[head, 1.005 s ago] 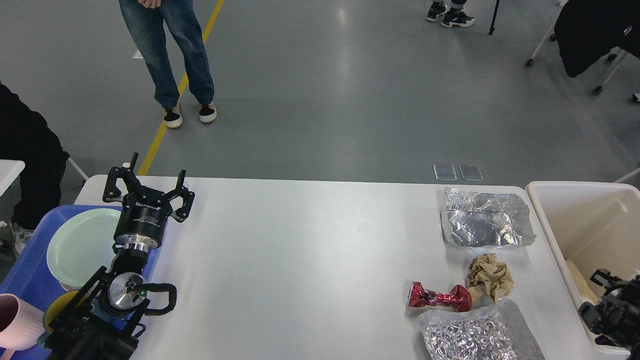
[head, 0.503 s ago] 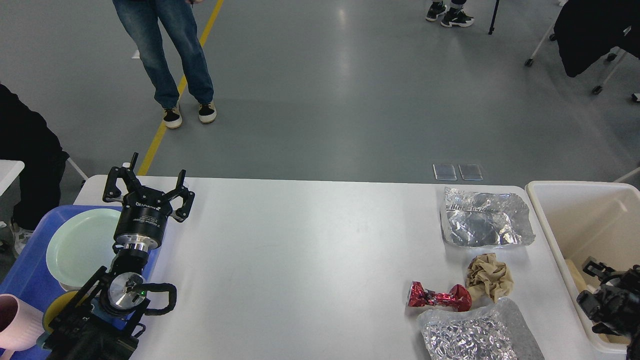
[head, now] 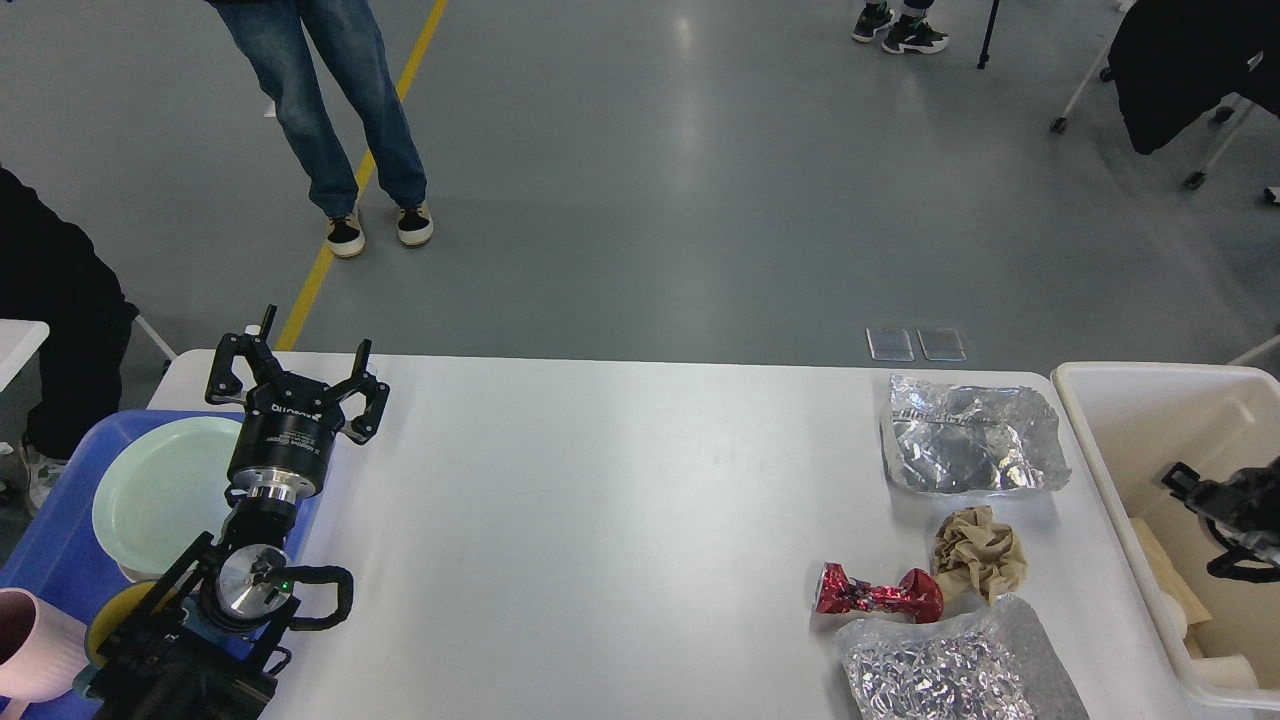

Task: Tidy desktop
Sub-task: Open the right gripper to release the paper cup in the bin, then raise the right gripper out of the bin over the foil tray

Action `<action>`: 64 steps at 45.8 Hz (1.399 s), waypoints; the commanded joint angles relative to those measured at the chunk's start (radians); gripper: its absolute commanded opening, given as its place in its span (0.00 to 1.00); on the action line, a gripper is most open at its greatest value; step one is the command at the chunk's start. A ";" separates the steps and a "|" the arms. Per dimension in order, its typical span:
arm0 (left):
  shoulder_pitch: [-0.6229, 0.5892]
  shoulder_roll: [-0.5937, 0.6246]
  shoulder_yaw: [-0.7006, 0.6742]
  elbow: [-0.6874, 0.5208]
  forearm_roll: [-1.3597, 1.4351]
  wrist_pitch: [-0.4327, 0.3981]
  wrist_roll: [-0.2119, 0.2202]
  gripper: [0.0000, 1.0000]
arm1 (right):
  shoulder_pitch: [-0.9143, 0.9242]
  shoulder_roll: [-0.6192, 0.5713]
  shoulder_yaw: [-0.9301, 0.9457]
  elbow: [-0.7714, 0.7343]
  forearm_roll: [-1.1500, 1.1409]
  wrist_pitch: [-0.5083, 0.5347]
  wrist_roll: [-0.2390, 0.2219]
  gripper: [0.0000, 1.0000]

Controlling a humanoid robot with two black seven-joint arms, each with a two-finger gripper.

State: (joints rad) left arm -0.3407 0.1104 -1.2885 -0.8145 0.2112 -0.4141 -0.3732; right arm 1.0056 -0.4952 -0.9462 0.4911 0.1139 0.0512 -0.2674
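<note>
The white desktop (head: 620, 500) fills the lower part of the head view. On its right part lie a flat silver foil bag (head: 970, 438), a crumpled brown paper ball (head: 980, 555), a crushed red foil wrapper (head: 880, 593) and a second crinkled silver bag (head: 950, 670). My left gripper (head: 295, 365) is open and empty, upright over the desktop's left end. My right gripper (head: 1185, 482) hangs over the beige bin (head: 1100, 470); it is dark and small, and its fingers cannot be told apart.
A blue tray (head: 60, 560) at the left holds a pale green plate (head: 160, 495), a pink cup (head: 30, 645) and a yellow object (head: 110, 610). A person in jeans (head: 340, 110) stands beyond the table's far left.
My right gripper has risen from the bin's near part and moved farther back over it. The left arm and the things on the desktop have not moved.
</note>
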 commanded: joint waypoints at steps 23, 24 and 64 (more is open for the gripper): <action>0.000 0.000 0.000 0.000 0.000 0.000 0.000 0.97 | 0.850 0.205 -0.393 0.563 -0.007 0.588 -0.033 1.00; 0.000 0.000 0.000 0.000 0.000 0.001 0.000 0.96 | 0.869 0.219 -0.391 0.572 -0.007 0.623 -0.033 1.00; 0.000 0.000 0.000 0.000 0.000 0.000 0.000 0.96 | 1.326 0.136 -0.131 1.015 -0.028 0.898 -0.033 0.97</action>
State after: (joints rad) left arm -0.3404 0.1104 -1.2886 -0.8145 0.2117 -0.4140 -0.3727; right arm 2.3378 -0.3607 -1.0725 1.4958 0.1055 0.9534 -0.3010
